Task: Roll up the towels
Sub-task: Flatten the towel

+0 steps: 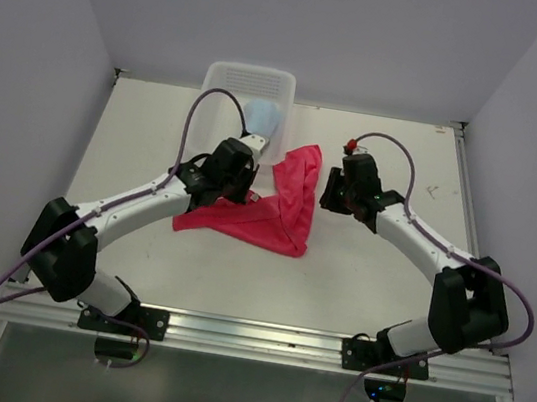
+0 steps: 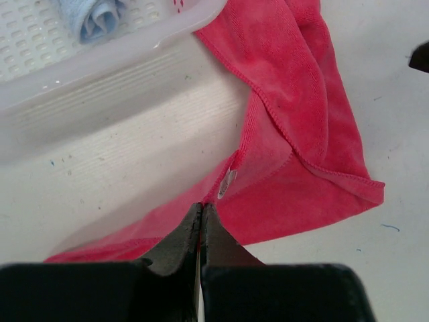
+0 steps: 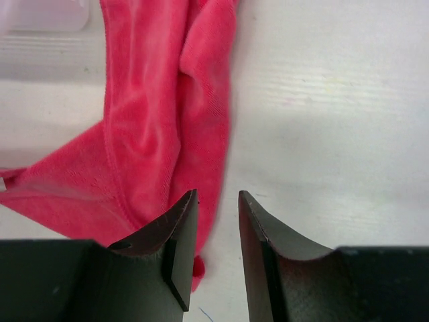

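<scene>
The pink-red towel lies crumpled on the white table, in front of the basket. My left gripper is on the towel's left part, by the basket's near wall. In the left wrist view, my left gripper is shut, its tips pinching the hem of the pink-red towel. My right gripper stands open at the towel's right edge. In the right wrist view, its left finger overlaps the edge of the cloth, with bare table in the gap. The light blue towel sits rolled inside the basket.
The white mesh basket stands at the back middle of the table; its near wall is close to my left gripper. Grey walls close in the left, right and back. A metal rail runs along the near edge.
</scene>
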Controlling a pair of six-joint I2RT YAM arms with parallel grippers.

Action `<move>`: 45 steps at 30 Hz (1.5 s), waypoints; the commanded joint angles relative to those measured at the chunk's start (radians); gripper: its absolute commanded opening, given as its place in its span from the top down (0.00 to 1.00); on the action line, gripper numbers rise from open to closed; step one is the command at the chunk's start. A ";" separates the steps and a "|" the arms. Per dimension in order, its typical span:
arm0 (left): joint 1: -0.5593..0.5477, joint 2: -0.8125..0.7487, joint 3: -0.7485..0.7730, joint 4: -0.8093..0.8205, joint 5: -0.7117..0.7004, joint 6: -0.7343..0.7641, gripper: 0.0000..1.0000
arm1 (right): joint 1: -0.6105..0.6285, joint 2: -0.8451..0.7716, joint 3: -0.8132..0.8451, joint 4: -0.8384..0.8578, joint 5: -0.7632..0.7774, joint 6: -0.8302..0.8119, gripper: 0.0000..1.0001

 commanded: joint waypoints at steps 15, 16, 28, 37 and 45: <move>-0.001 -0.207 -0.041 -0.085 0.026 -0.014 1.00 | 0.256 0.246 0.112 0.138 -0.005 0.065 0.60; -0.001 -0.217 -0.043 -0.083 0.027 -0.014 1.00 | 0.259 0.260 0.107 0.141 -0.014 0.073 0.60; -0.001 -0.278 -0.049 -0.080 0.012 -0.017 1.00 | 0.302 0.309 0.062 0.188 -0.050 0.131 0.87; -0.003 -0.344 -0.049 -0.117 -0.026 -0.022 1.00 | 0.302 0.228 -0.022 0.175 0.027 0.135 1.00; -0.001 -0.401 -0.017 -0.171 -0.049 -0.043 1.00 | 0.299 0.093 -0.141 0.116 0.088 0.141 1.00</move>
